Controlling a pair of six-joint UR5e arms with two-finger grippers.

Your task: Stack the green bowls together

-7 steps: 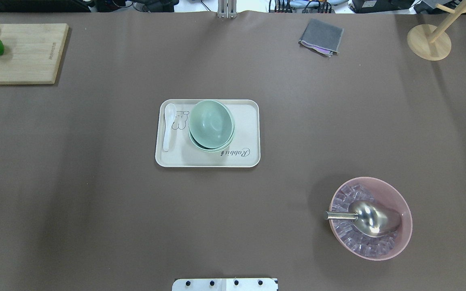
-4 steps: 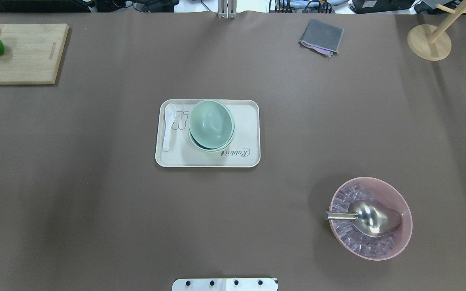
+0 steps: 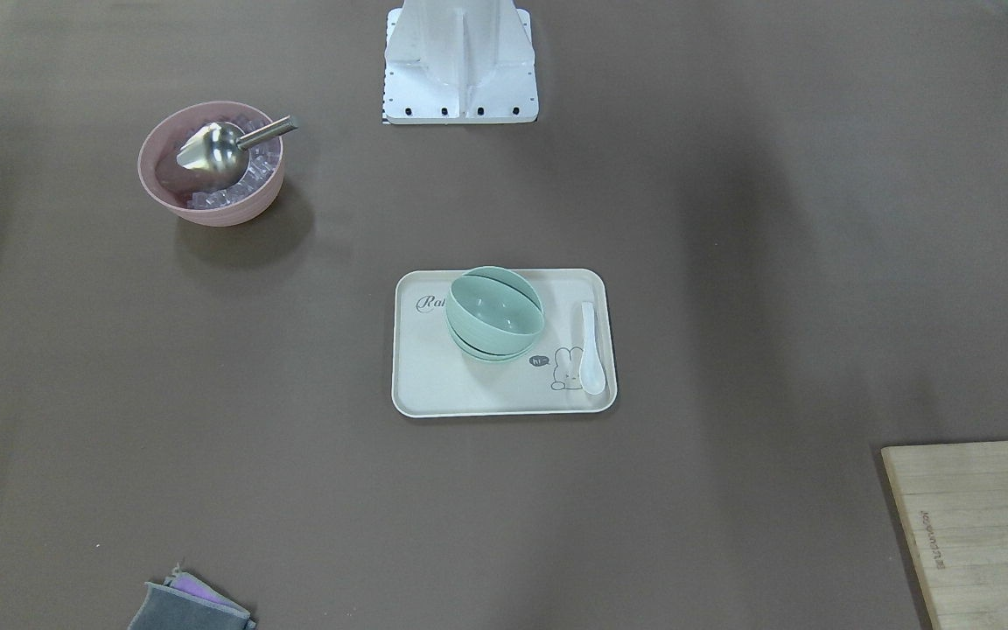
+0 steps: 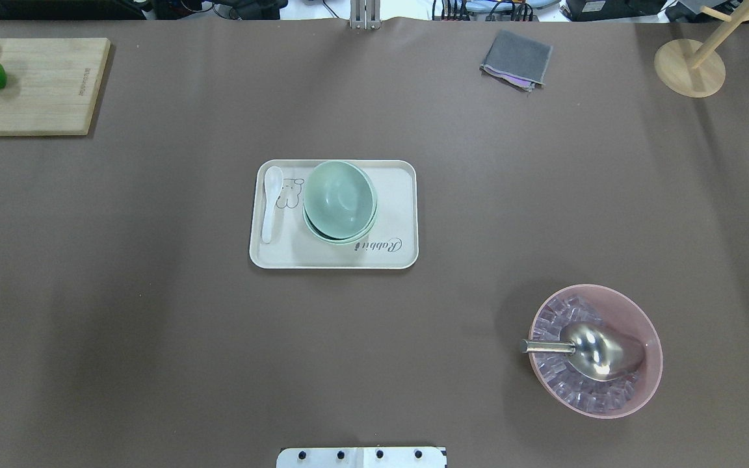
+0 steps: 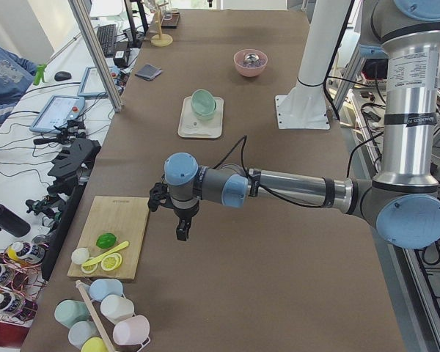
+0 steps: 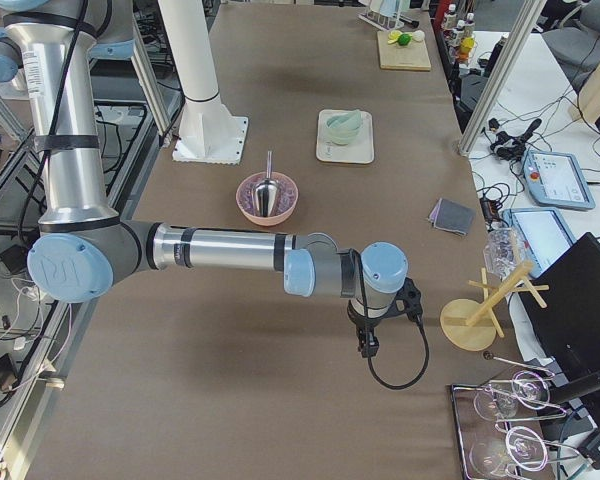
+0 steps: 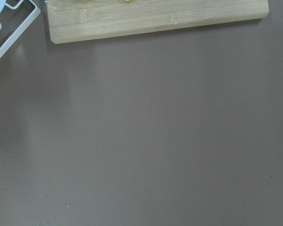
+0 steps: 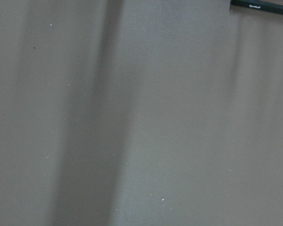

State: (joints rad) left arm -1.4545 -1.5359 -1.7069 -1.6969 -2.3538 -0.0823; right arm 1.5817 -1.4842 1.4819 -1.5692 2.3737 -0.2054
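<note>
- Mint-green bowls [image 4: 340,200] sat nested in one stack on the cream tray [image 4: 395,255], with the top bowl tilted and a white spoon [image 4: 271,203] beside them on the tray.
- Left gripper [image 5: 181,234] hung well apart from the tray; its opening and hold could not be told.
- Right gripper [image 6: 366,347] was also well apart from the tray; its opening could not be told.

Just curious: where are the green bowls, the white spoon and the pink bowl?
green bowls [image 4: 339,198], overhead view, inside of top bowl
white spoon [image 4: 270,211], overhead view, handle
pink bowl [image 4: 631,313], overhead view, inner wall
</note>
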